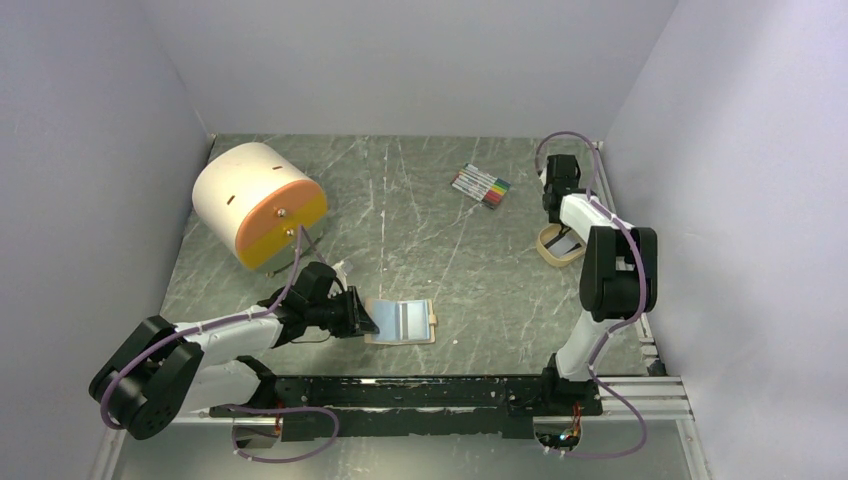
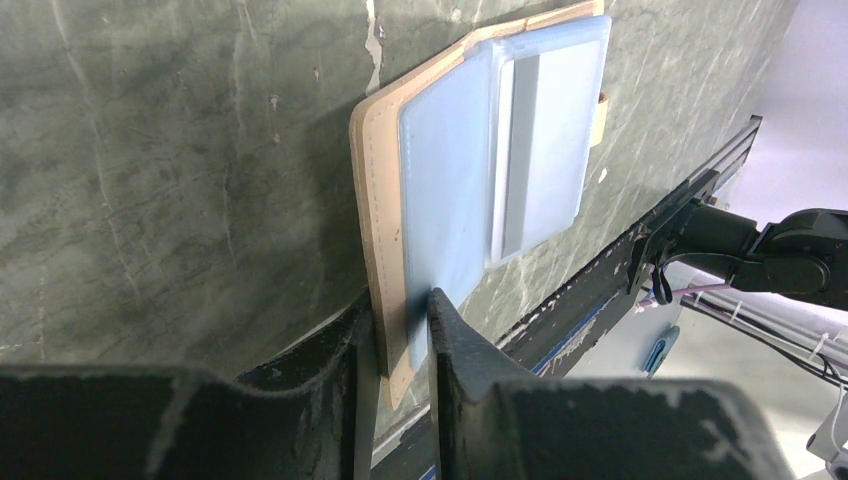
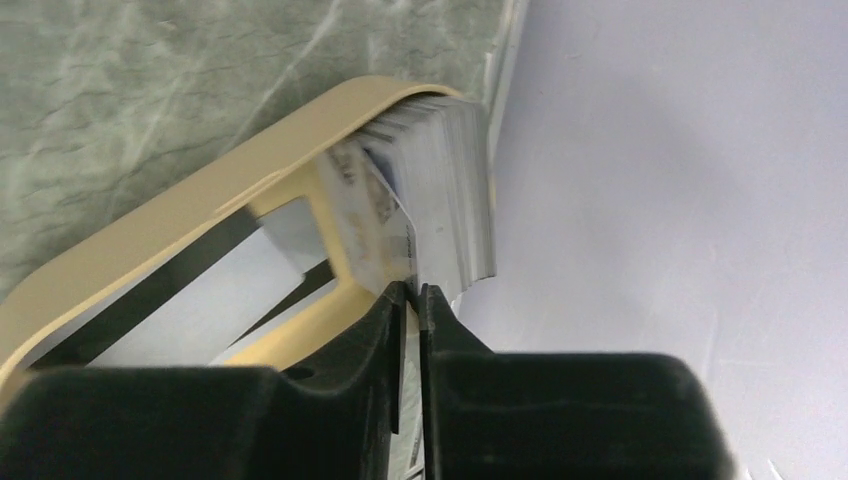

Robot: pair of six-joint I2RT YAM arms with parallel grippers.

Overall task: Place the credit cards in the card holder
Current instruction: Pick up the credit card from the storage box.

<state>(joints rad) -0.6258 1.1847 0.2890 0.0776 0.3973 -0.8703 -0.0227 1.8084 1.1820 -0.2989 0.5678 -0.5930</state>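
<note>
The card holder (image 1: 402, 321) lies open on the table near the front, its pale blue sleeves (image 2: 470, 170) facing up. My left gripper (image 1: 362, 318) is part open around its left edge, with the tan cover and a sleeve between the fingers (image 2: 405, 335). The credit cards (image 3: 440, 190) stand as a stack on edge in the tan tray (image 3: 200, 210) at the right (image 1: 548, 250). My right gripper (image 1: 560, 228) is over the tray and shut on one card (image 3: 385, 235) at the side of the stack (image 3: 413, 292).
A bundle of coloured marker pens (image 1: 481, 185) lies at the back centre. A white and orange cylinder (image 1: 258, 203) stands at the back left. A black rail (image 1: 430, 392) runs along the near edge. The wall is close to the right of the tray.
</note>
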